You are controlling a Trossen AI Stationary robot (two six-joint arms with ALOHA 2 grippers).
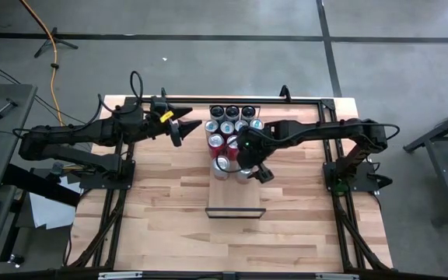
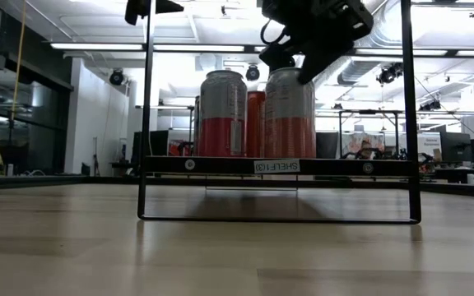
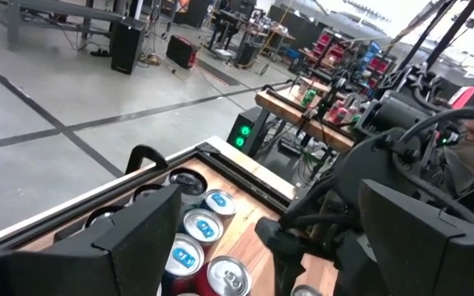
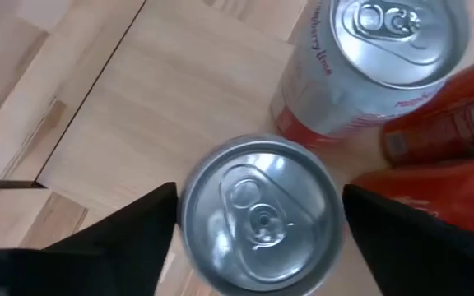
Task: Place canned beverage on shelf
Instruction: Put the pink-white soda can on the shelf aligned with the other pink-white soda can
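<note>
A silver-topped can (image 4: 257,218) stands upright on the pale shelf plank (image 1: 236,198), at the near edge of a cluster of cans (image 1: 232,124). My right gripper (image 1: 247,167) comes down on it slanting from the far right. It is open, with one finger on each side of the can's upper wall and a thin gap at each. In the low view the can (image 2: 290,115) sits under this gripper (image 2: 303,62). My left gripper (image 1: 187,128) hovers open and level, left of the cluster, holding nothing.
A silver-and-red can (image 4: 369,66) and red cans (image 4: 451,156) stand close beside the framed can. The shelf's dark end frame (image 2: 145,115) rises at each short end. The plank's nearest third (image 1: 236,194) lies bare. Plank-patterned tabletop (image 1: 162,218) surrounds the shelf.
</note>
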